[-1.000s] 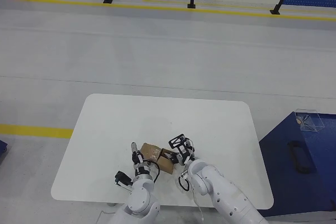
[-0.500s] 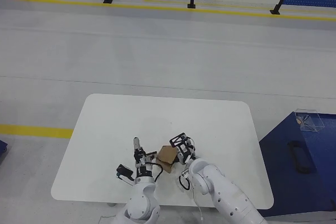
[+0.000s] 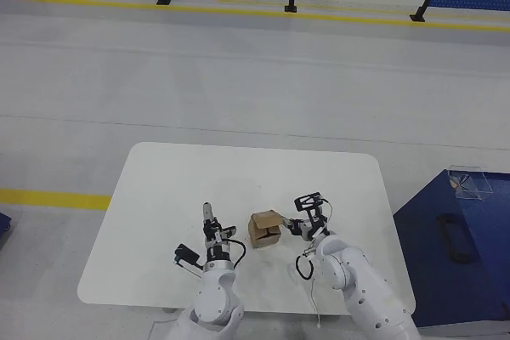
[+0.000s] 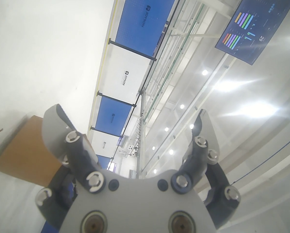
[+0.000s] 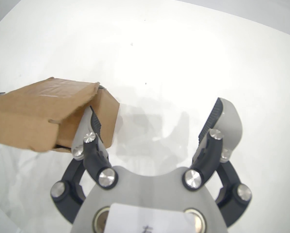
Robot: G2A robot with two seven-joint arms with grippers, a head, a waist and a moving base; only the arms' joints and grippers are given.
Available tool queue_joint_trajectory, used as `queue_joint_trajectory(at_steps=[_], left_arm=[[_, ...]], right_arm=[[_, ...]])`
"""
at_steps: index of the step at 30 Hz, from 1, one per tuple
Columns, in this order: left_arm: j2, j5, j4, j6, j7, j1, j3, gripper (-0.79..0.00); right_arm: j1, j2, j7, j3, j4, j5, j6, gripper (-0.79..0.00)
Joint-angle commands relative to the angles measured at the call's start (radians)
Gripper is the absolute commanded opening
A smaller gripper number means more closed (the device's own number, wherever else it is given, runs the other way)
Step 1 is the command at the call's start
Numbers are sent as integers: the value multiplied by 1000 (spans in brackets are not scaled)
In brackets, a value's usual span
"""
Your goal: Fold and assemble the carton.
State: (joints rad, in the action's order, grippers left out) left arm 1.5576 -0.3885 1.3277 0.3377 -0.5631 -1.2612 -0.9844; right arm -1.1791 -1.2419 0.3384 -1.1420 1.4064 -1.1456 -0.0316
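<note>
A small brown carton [image 3: 265,228] sits on the white table [image 3: 170,178] near its front, with its flaps partly open. My right gripper [image 3: 297,219] is just right of it and open. In the right wrist view, one finger [image 5: 92,120] lies against the end of the carton [image 5: 35,112], the other finger is off to the side over bare table, and the right gripper [image 5: 157,105] holds nothing. My left gripper [image 3: 214,223] stands left of the carton, apart from it. The left gripper [image 4: 128,120] is open and empty, with the carton [image 4: 18,151] beside one finger.
The table's front edge [image 3: 238,306] lies close behind both arms. A dark blue cabinet [image 3: 459,246] stands off the table's right side, with a clear tray [image 3: 469,181] on top.
The carton went from tilted between both grippers to resting on the table, farther right. The right gripper moved right with it. The left gripper rose a little, away from the carton.
</note>
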Motion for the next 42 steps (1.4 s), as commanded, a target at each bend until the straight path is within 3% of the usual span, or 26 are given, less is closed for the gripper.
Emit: queue_joint_trajectory(at_steps=[1, 7, 12, 18, 27, 31, 35, 37, 39, 42], left_arm=[[5, 15, -18, -33, -3, 16, 5, 0], [26, 14, -70, -135, -5, 62, 37, 0], [41, 2, -76, -202, 12, 51, 68, 0], [49, -24, -34, -213, 91, -2, 95, 0], [61, 28, -52, -267, 272, 11, 158, 0], [42, 79, 53, -172, 277, -54, 93, 0], [12, 128, 238, -49, 287, -148, -34, 0], [2, 147, 270, 35, 249, -182, -111, 0], [3, 163, 254, -11, 214, -151, -135, 0], [14, 228, 159, -113, 150, -62, -118, 0]], right_arm=[[-18, 4, 10, -25, 13, -2, -2, 0], [-38, 9, 1, -70, 16, 17, -8, 0], [-29, 7, 0, -84, -9, 31, -6, 0], [-27, 8, -9, -109, -21, 50, 4, 0], [-32, 8, -10, -117, -23, 55, 23, 0], [-34, 8, -11, -117, -24, 55, 24, 0], [-61, 11, 1, -114, -22, 8, 31, 0], [-67, 12, 15, -109, -18, 3, 43, 0], [-64, 11, 28, -99, -19, -11, 50, 0], [-51, 6, 41, -81, -30, -2, 70, 0]])
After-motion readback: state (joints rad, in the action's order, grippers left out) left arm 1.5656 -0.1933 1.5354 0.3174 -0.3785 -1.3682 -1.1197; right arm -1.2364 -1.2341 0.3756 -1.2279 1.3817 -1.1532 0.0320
